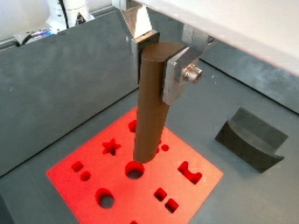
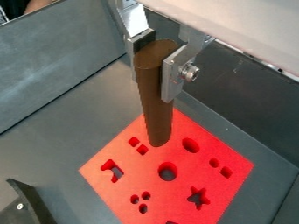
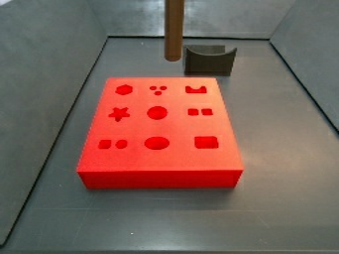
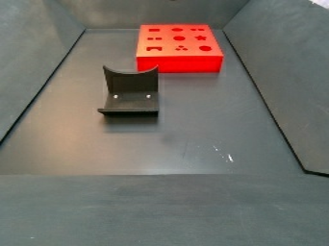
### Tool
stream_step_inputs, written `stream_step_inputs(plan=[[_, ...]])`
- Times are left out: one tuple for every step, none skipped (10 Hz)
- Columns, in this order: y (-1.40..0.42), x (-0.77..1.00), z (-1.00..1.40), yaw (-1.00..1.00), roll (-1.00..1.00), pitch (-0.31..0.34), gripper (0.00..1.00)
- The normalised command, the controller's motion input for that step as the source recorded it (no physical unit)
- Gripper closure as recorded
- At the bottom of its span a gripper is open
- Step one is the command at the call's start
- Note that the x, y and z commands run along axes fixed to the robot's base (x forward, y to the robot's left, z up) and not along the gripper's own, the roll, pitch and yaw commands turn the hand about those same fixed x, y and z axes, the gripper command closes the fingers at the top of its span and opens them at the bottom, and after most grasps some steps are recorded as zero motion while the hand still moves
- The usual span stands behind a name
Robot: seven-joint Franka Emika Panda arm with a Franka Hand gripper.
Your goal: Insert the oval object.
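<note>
My gripper [image 1: 160,66] is shut on the top of the oval object [image 1: 149,114], a long smooth brown peg that hangs upright between the silver fingers [image 1: 177,77]. Both wrist views show this; the gripper [image 2: 158,61] and peg [image 2: 155,105] hang above the red block [image 2: 222,175]. The red block [image 1: 82,171] has several shaped holes, among them an oval one [image 3: 157,143]. In a side view only the peg's lower part [image 3: 173,30] shows, clear of the block [image 3: 159,159]; the gripper is out of frame there.
The small dark grey U-shaped holder [image 3: 208,58] stands on the floor just beyond the block [image 4: 180,60]; it also shows in the other views [image 1: 251,138] [image 4: 129,91] [image 2: 24,206]. Grey walls [image 3: 54,60] slope up around the floor.
</note>
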Motion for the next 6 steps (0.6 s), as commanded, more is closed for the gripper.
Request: stream_step_inputs(plan=[[0.0, -0.02, 0.0, 0.0, 0.0, 0.0, 1.0], [0.0, -0.15, 0.0, 0.0, 0.04, -0.026, 1.0], [-0.04, -0.11, 0.0, 0.0, 0.17, -0.009, 1.0], [0.0, -0.26, 0.17, -0.5, 0.18, -0.066, 1.0], [0.0, -0.13, 0.2, -0.91, 0.2, -0.009, 1.0], [0.0, -0.03, 0.17, -0.99, 0.16, 0.0, 1.0]])
